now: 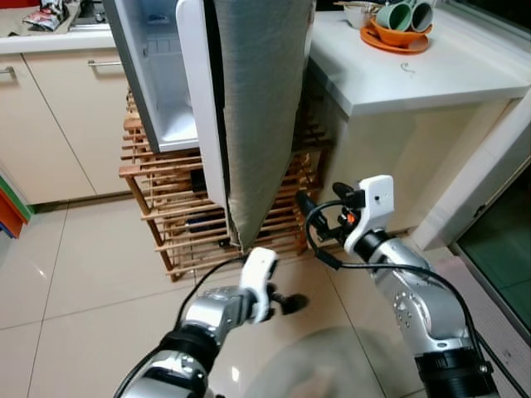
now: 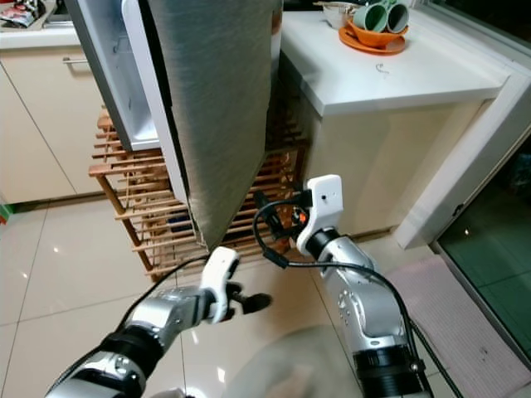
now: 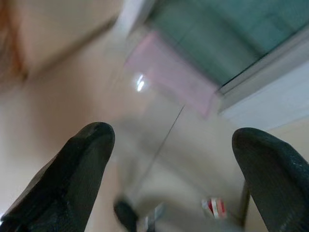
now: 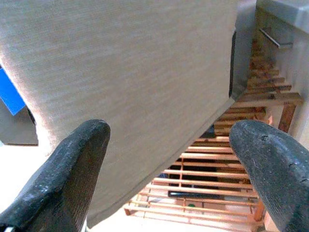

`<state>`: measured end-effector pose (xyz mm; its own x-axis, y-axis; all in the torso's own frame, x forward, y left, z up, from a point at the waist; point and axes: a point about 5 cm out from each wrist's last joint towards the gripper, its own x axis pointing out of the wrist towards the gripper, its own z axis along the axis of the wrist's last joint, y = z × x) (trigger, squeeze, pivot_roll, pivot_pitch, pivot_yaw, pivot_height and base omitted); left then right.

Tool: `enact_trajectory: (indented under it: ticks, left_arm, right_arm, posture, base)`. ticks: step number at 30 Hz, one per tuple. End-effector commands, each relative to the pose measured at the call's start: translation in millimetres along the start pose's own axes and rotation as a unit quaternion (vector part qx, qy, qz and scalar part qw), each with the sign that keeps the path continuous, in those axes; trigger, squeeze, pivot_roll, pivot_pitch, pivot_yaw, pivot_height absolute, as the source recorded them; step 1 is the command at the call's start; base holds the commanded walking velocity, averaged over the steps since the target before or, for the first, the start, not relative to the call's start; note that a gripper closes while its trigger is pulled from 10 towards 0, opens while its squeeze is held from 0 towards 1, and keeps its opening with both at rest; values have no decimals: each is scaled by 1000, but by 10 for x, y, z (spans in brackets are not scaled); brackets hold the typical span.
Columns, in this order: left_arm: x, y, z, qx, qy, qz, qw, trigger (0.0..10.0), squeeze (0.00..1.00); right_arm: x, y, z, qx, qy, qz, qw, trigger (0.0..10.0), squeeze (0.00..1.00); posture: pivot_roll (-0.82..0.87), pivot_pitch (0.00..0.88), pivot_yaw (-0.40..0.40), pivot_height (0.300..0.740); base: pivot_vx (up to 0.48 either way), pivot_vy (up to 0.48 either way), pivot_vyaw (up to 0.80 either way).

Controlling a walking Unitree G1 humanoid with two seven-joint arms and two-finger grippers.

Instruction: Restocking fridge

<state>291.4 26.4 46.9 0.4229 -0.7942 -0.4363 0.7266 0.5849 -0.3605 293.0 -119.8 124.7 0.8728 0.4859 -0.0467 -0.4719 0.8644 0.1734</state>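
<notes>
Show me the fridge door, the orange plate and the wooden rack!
fridge door [image 1: 257,108], left eye view, middle of its grey outer face
orange plate [image 1: 397,46], left eye view, front rim
wooden rack [image 1: 170,224], left eye view, left slats

fridge [image 1: 158,75] 1 | green cups [image 1: 406,15] 2 | wooden rack [image 1: 166,224] 1 | tools [image 1: 292,303] 2

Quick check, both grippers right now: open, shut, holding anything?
Left gripper: open, holding nothing, low above the floor tiles.
Right gripper: open, holding nothing, pointed at the grey fridge door.
</notes>
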Motion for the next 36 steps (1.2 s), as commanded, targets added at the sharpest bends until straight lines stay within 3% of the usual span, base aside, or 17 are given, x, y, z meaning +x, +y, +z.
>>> enact_trajectory:
  ticks: [1, 3, 6, 10, 13, 15, 17, 22, 26, 33, 35, 36]
  left_arm:
    - [6, -136, 309, 47, -47, -44, 997, 10000, 0]
    - [-27, -221, 499, 82, -83, -57, 991, 10000, 0]
    - [-72, -261, 625, 111, -114, -51, 986, 10000, 0]
    - [-206, -215, 764, 185, -145, 0, 972, 10000, 0]
    - [-270, -138, 779, 206, -147, 40, 967, 10000, 0]
    - [-291, -110, 786, 204, -150, 52, 966, 10000, 0]
    - [-346, -13, 769, 208, -142, 84, 964, 10000, 0]
    - [-367, 197, 676, 191, -107, 159, 963, 10000, 0]
    - [-447, 421, 664, 170, -93, 239, 951, 10000, 0]
    - [-597, 609, 700, 162, -98, 303, 934, 10000, 0]
    - [-672, 677, 732, 164, -110, 332, 923, 10000, 0]
    - [-756, 746, 763, 162, -124, 361, 910, 10000, 0]
  right_arm:
    - [-18, -1, -33, -4, 4, -1, 1000, 10000, 0]
    - [-20, 12, -45, -3, 5, -1, 1000, 10000, 0]
    - [-22, 22, -57, -1, 5, -1, 1000, 10000, 0]
    - [-39, 30, -98, 1, 9, -2, 1000, 10000, 0]
    - [-48, 20, -118, 0, 11, -5, 1000, 10000, 0]
    - [-52, 9, -118, -1, 11, -9, 1000, 10000, 0]
    - [-69, -136, -41, -34, -15, -70, 997, 10000, 0]
    - [-79, -279, 79, -61, -45, -121, 990, 10000, 0]
    - [-75, -313, 114, -66, -54, -132, 988, 10000, 0]
    - [-69, -323, 110, -71, -58, -137, 986, 10000, 0]
    - [-71, -322, 111, -73, -59, -137, 986, 10000, 0]
    - [-73, -321, 110, -74, -60, -136, 986, 10000, 0]
  posture:
    - [-76, 0, -26, 740]
    - [-77, 0, -23, 740]
    - [-78, 0, -22, 740]
    - [-71, 0, -25, 740]
    - [-70, 0, -26, 740]
    - [-67, 0, -27, 740]
    - [-64, 0, -29, 740]
    - [-66, 0, -29, 740]
    - [-66, 0, -31, 740]
    - [-63, 0, -35, 740]
    - [-61, 0, -36, 740]
    - [-61, 0, -36, 740]
  base:
    - [0, 0, 0]
    - [0, 0, 0]
    - [0, 0, 0]
    - [0, 0, 0]
    - [0, 0, 0]
    - [0, 0, 0]
    - [0, 0, 0]
    - [0, 0, 0]
    - [0, 0, 0]
    - [0, 0, 0]
    - [0, 0, 0]
    - [0, 0, 0]
